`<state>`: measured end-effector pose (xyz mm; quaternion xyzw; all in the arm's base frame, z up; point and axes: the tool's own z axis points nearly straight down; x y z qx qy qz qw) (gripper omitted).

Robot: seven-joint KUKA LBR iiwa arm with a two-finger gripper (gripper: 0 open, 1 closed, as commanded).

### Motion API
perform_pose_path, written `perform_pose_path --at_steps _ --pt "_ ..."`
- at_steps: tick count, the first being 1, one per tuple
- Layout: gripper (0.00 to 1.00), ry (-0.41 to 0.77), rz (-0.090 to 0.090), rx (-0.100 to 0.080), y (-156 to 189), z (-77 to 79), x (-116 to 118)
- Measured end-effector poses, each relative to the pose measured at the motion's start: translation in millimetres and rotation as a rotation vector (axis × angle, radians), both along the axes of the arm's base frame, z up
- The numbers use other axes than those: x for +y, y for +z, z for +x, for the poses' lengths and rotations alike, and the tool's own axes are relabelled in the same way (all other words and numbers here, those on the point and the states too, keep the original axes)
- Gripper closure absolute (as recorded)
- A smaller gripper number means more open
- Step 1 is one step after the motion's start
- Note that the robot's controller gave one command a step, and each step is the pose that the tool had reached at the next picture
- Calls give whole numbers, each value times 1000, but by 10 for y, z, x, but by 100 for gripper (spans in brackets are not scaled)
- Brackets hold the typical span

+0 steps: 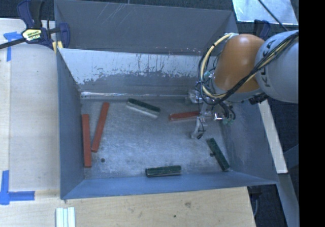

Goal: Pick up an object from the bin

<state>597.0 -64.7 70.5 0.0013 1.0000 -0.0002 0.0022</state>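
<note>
Gripper point(199, 128), open or closed I cannot tell, hangs near the bin's point(71, 119) right wall, a red stick point(184, 116) just beside it and a dark green stick point(217, 154) nearby.

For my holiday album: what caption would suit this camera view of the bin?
Robot hand inside a grey bin, beside a red stick; two orange sticks lie at the left.

The bin point(142, 33) is blue-grey with a pale, scuffed floor. Two left sticks point(87, 139) point(100, 126) are orange-red. The right stick point(184, 116) is red, and three bars point(163, 171) point(218, 154) are dark green.
</note>
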Motion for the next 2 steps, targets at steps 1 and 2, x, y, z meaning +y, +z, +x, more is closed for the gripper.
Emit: perform_pose_path --at_steps 1,2 --pt "100 0 0 0 1 2 2" --pt "100 0 -1 -5 557 26 -4"
